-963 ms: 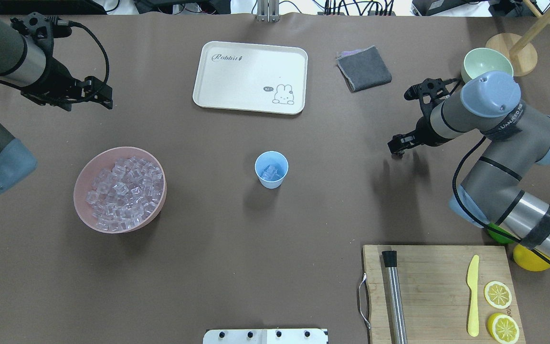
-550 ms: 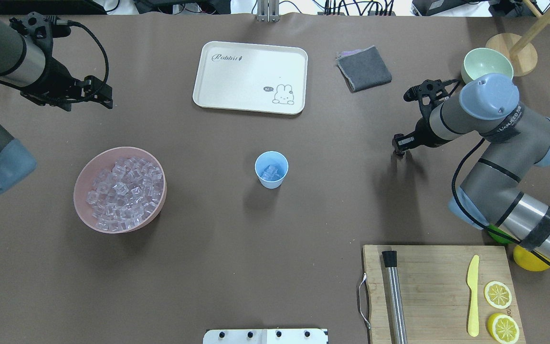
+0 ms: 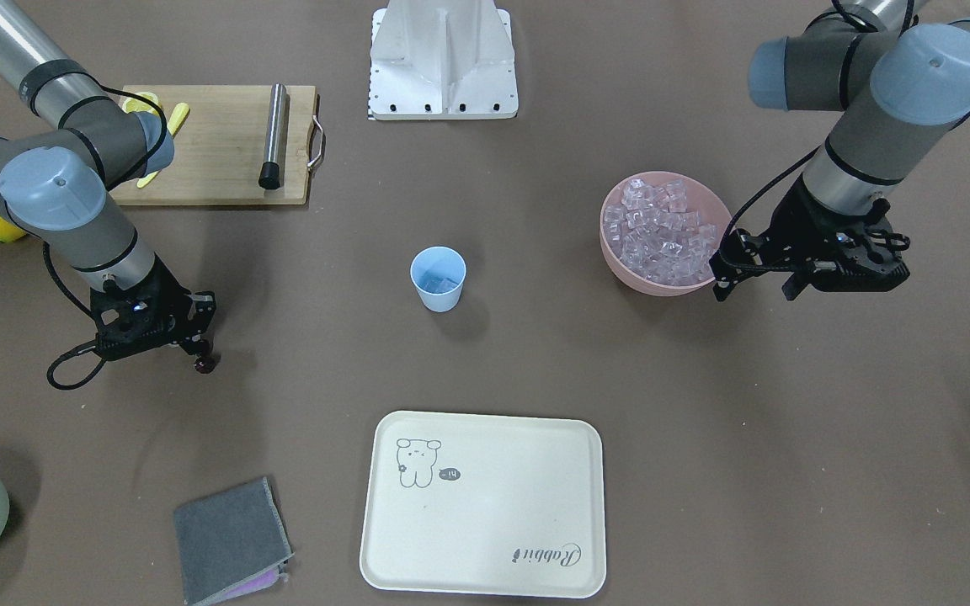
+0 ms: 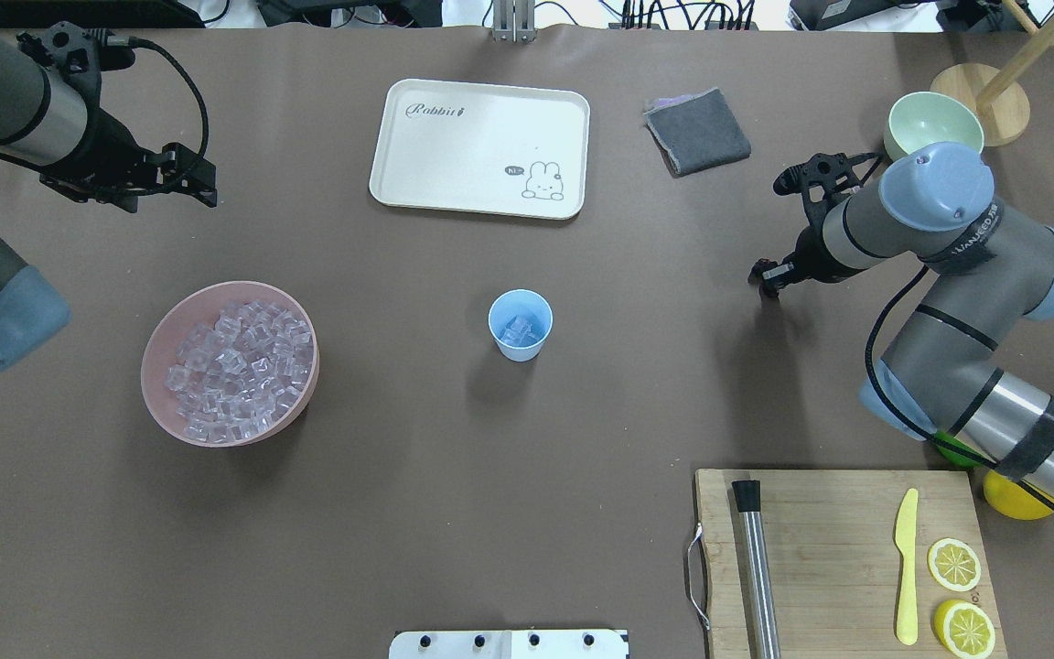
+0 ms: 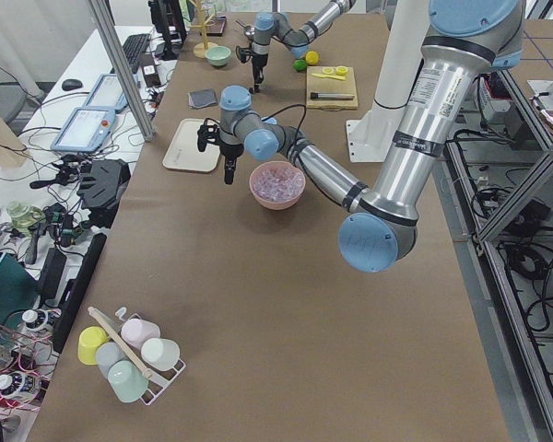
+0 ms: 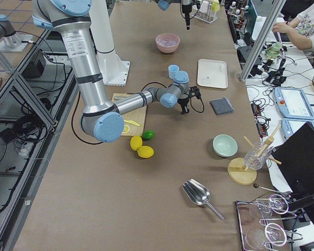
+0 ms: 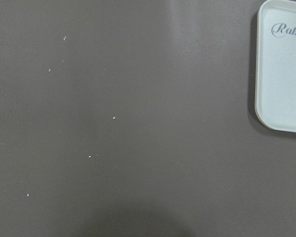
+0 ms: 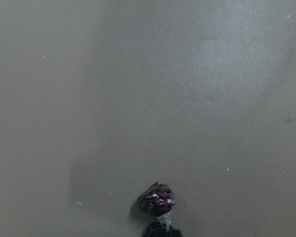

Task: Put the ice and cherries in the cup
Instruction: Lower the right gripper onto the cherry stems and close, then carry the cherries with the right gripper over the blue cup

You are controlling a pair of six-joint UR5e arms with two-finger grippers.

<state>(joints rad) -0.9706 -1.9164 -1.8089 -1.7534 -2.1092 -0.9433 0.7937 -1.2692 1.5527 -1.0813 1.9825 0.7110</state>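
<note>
The light blue cup stands upright mid-table with a few ice cubes inside; it also shows in the front view. More ice fills the pink bowl to its left. My right gripper is to the right of the cup, shut on the stems of the dark red cherries, which hang under it low over the table and show in the right wrist view. My left gripper is open and empty, beyond the pink bowl at the far left.
A cream rabbit tray and a grey cloth lie behind the cup. A pale green bowl stands at the far right. A cutting board with a steel rod, a yellow knife and lemon halves lies at the near right.
My right gripper has hardly moved, its fingers now closer together around the cherries. The left arm has hardly moved.
</note>
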